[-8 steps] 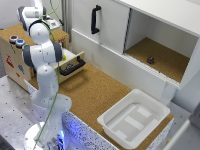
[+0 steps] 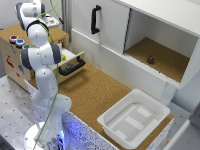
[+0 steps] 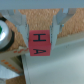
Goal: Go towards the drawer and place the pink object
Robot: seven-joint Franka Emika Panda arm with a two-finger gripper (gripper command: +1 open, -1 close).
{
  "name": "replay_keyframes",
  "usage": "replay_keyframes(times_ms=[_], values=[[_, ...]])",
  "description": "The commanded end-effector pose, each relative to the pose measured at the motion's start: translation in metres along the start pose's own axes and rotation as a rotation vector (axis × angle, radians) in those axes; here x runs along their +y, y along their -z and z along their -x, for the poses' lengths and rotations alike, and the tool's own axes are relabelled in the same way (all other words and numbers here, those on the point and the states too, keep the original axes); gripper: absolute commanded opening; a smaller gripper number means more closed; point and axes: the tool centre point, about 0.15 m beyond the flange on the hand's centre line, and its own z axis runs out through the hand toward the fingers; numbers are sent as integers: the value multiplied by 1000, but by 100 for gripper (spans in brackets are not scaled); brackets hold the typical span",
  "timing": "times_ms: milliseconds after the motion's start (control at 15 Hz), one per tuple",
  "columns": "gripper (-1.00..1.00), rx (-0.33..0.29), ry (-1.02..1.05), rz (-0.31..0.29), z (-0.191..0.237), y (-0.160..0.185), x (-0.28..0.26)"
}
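In the wrist view the pink object (image 3: 39,43), a small reddish-pink block with dark letters on its face, sits between my two fingers (image 3: 20,26), and the gripper (image 3: 40,31) is shut on it. In the exterior view the gripper (image 2: 51,22) hangs over the top of the small wooden cabinet (image 2: 15,62) at the exterior view's left; the block is too small to make out there. Below it the drawer (image 2: 70,64) stands pulled open, with its black bar handle facing the cork floor. A yellow block (image 2: 63,56) lies inside it.
Coloured buttons (image 2: 16,41) sit on the cabinet top, and one green round part (image 3: 3,36) shows beside my fingers. A white cabinet door with a black handle (image 2: 95,19) stands behind. A small dark object (image 2: 150,60) lies in the open compartment. A white tub (image 2: 109,120) rests on the cork.
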Motion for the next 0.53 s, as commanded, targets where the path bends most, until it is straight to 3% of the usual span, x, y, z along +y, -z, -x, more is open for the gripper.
replay_keyframes(times_ms=[0,200,467], values=[[-100,83,-89,-86,58,-70,-7],[-100,77,-76,-60,66,-109,-7],[-100,176,-86,-46,76,-147,5]])
